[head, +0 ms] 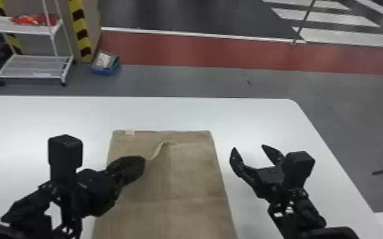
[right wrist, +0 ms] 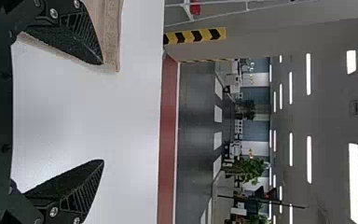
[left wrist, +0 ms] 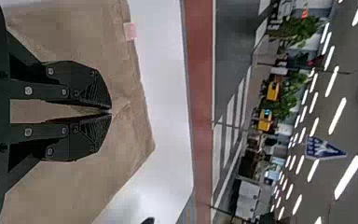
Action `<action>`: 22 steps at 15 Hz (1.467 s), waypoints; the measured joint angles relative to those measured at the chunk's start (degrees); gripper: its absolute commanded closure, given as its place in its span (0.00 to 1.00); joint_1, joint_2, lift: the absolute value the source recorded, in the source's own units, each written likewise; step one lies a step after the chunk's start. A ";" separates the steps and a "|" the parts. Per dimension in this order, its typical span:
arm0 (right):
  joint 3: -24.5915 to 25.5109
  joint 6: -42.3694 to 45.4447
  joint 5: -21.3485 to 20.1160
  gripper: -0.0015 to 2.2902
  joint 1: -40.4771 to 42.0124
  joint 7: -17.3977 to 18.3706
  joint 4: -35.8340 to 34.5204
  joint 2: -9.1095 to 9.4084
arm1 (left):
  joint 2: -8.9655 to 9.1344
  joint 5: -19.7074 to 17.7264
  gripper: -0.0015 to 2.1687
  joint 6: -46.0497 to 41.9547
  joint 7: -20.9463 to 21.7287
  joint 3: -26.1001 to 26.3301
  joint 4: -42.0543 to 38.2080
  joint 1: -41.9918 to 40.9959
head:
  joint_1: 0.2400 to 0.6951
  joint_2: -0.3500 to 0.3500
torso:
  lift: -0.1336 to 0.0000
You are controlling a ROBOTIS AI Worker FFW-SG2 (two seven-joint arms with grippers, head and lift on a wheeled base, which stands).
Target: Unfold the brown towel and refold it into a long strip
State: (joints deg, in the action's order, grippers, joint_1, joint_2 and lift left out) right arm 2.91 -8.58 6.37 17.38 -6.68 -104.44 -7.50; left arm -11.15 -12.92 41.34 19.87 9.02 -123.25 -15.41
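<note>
Left gripper (head: 143,161) pinches brown towel (head: 194,178), crease running from tips; right gripper (head: 249,148) wide beside it. Best lift slowly, likely top layer only, edges square.

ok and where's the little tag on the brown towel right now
In the head view, the small pale tag is on the far edge of the brown towel, near its left corner, beyond the left gripper.
</note>
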 measured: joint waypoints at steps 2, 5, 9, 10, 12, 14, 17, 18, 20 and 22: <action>0.43 -0.25 0.04 0.06 0.49 0.00 -0.20 0.02 | -0.01 0.14 0.46 6.45 4.07 1.25 -1.85 -0.18 | 1.00 0.16 | 0.08; 0.44 -0.37 0.13 0.06 0.84 0.00 -0.50 0.03 | 0.07 1.00 0.35 8.67 10.00 1.60 -1.72 -0.17 | 1.00 0.10 | 0.08; 0.19 -0.02 1.39 0.06 0.95 -0.09 -0.78 0.03 | 0.05 2.18 0.20 7.69 8.22 1.34 -2.06 -0.85 | 1.00 0.12 | 0.08; 0.20 0.00 1.54 0.06 1.14 -0.09 -0.79 0.03 | 0.00 2.59 0.20 7.42 8.38 0.85 -2.60 -1.47 | 1.00 0.13 | 0.08; -0.01 -0.01 1.74 0.06 1.85 -0.09 -1.24 0.06 | -0.07 2.83 0.20 6.55 7.53 -0.33 -3.41 -2.53 | 1.00 0.14 | 0.08; -1.53 2.31 2.24 0.06 3.53 -0.09 -2.64 0.36 | -0.09 2.97 0.20 0.50 4.69 -1.73 -2.96 -3.44 | 1.00 0.21 | 0.08; -5.98 11.77 2.33 0.10 6.99 -0.09 -4.37 0.44 | -0.17 3.17 0.12 -4.17 4.22 -5.03 -0.96 -2.94 | 1.00 0.36 | 0.08; -7.72 13.12 1.96 0.10 7.81 -0.09 -4.96 0.25 | -0.18 3.53 0.12 -6.57 3.98 -6.24 -0.24 -2.79 | 1.00 0.41 | 0.08; -10.50 13.52 0.66 0.10 8.50 -0.09 -5.55 -0.07 | -0.18 4.72 0.12 -11.53 1.59 -7.65 0.96 -2.58 | 1.00 0.49 | 0.08; -13.27 12.20 -1.38 0.13 8.37 -0.07 -5.24 -0.21 | -0.18 4.97 0.12 -18.49 -0.69 -8.36 3.30 -2.52 | 1.00 0.55 | 0.08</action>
State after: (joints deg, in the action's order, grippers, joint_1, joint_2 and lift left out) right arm -10.36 3.62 4.99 25.75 -6.75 -109.69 -7.71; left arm -11.34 -7.95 22.84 19.19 0.65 -119.95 -17.93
